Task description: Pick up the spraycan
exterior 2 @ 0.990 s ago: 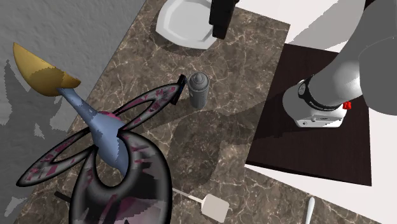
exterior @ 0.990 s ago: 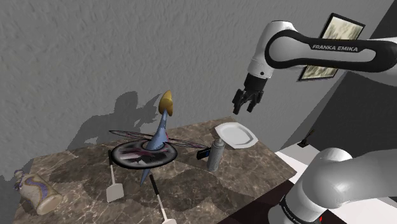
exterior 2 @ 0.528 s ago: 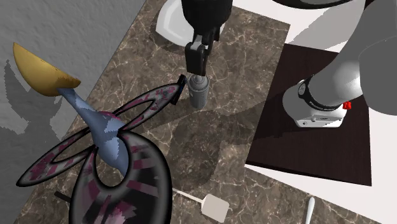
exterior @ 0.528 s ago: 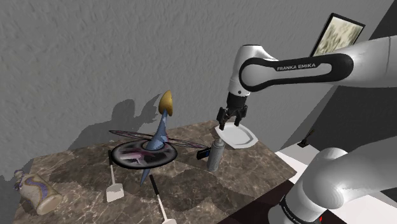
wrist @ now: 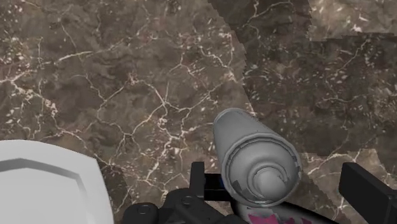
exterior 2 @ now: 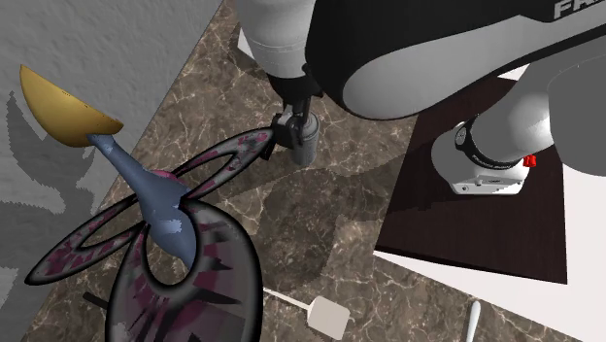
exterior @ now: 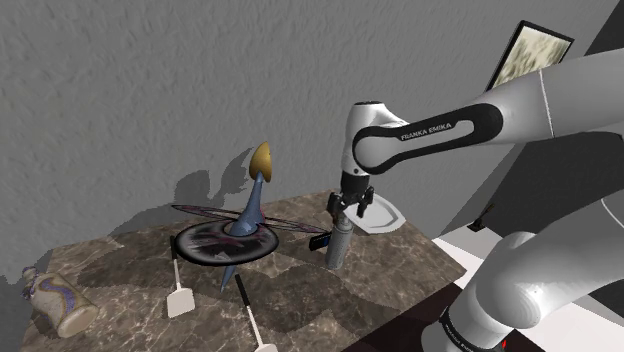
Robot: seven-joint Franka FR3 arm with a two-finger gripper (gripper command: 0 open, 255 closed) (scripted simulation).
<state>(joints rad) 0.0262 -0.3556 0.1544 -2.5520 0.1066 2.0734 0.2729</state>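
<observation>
**Shoulder view.** We find the grey spraycan (exterior: 337,246) standing upright on the dark marble tabletop (exterior: 400,272), toward the view's right side and just in front of a white plate (exterior: 389,215). The black gripper (exterior: 343,207) hangs directly over the spraycan, pointing down, with its tips close to the cap. From this angle we cannot tell whether it touches the can. To the view's left stands a winged ornament (exterior: 246,225) with a blue stem and a golden top. A white spatula (exterior: 178,298) and a second spatula (exterior: 252,318) lie in front of the ornament. A patterned jug (exterior: 62,306) lies on its side at the far left corner.

**Second exterior view.** We see the spraycan (exterior 2: 305,149) upright on the marble, with the gripper (exterior 2: 294,120) at its top under the bulk of the white arm. One wing tip of the ornament (exterior 2: 167,209) reaches to just beside the can. A spatula (exterior 2: 326,316) lies near the lower edge. The arm's base sits on a dark stand (exterior 2: 486,238) at the view's right.

**Wrist view.** We look down on the cap of the spraycan (wrist: 257,159), which sits between the two fingers (wrist: 198,179) of the gripper (wrist: 277,175). The fingers stand wide apart with a gap on each side of the can, so nothing is gripped. The plate (wrist: 51,181) lies on the marble near the can, beyond one finger.
</observation>
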